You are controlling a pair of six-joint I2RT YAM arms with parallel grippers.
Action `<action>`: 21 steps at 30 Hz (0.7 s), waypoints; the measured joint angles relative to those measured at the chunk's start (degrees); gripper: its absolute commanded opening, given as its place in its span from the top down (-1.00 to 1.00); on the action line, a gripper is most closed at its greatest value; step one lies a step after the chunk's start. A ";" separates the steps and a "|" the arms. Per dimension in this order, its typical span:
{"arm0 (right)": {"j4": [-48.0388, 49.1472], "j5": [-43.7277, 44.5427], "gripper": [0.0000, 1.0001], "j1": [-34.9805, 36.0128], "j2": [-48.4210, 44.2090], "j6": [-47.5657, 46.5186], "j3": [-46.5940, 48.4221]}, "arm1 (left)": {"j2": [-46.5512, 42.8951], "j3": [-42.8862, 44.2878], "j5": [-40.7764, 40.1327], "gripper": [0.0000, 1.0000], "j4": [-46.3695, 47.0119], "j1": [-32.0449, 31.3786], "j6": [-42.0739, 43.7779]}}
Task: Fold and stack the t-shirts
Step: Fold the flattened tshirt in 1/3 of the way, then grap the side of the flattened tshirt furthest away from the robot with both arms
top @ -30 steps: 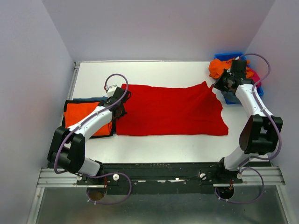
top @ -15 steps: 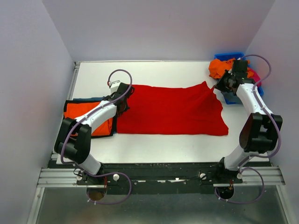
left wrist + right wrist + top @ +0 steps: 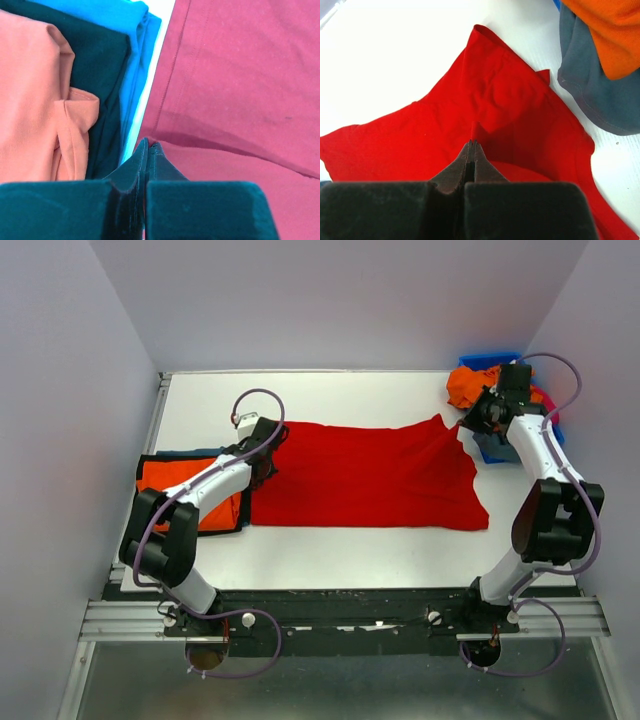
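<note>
Shirt status: the red shirt (image 3: 365, 475) lay spread flat across the middle of the worktop (image 3: 350, 395). Its left edge sat just beside the stack, with the folded orange shirt (image 3: 165, 485) on top and a blue shirt (image 3: 142, 50) beneath.

Change over the last second: my left arm shifted its posture, and the left claw (image 3: 148, 146) crept a little toward the far left corner of the cloth. My right claw (image 3: 472, 142) drew slightly back toward the bin (image 3: 497, 448). The red shirt itself hardly moved; its far right corner stood raised in a small peak.

Claw state: both had their fingers pressed together. The right one pinched a peak of red cloth at its tips. The left one sat at the hem of the left edge with a crease running away from it. I judged it clamped on that hem, though the bite itself was hidden.

Meaning: both ends held, no fold yet made. I judged both claws about to let go. A loose orange shirt (image 3: 605, 35) and a grey shirt (image 3: 590, 100) waited at the bin.
</note>
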 measured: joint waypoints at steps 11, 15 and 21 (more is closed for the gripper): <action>-0.81 0.76 -0.39 0.00 5.07 0.07 2.47 | 6.19 3.61 -0.26 -0.19 -0.15 0.37 -0.02; -0.98 1.40 -0.39 -0.02 5.79 -0.02 3.19 | 7.04 5.68 0.00 -0.23 -1.18 1.16 0.07; -1.20 0.85 -0.30 -0.02 8.85 -0.50 9.57 | 9.22 15.72 2.12 -0.16 -3.34 3.89 0.26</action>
